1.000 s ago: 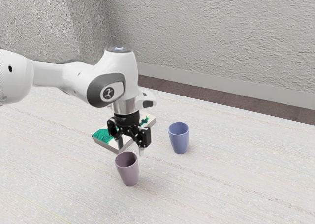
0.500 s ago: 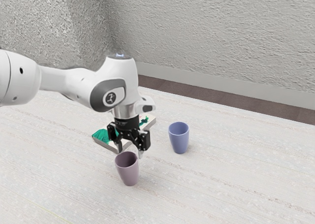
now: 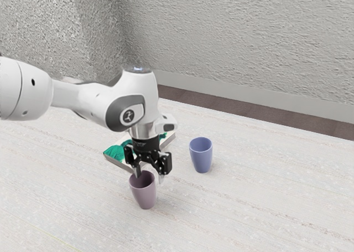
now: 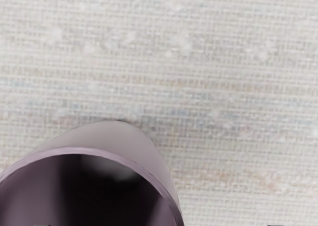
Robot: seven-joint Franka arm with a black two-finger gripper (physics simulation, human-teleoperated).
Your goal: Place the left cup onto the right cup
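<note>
On the pale table (image 3: pixel 265 196), a mauve cup (image 3: pixel 143 192) stands upright, apart from a blue cup (image 3: pixel 200 155) toward the exterior view's right; it looks light, rigid and smooth, probably best pinched across its thin rim wall. The white arm (image 3: pixel 83 99) points its wrist straight down, black gripper (image 3: pixel 149 174) open at the rim, one finger above the mouth, one outside.
</note>
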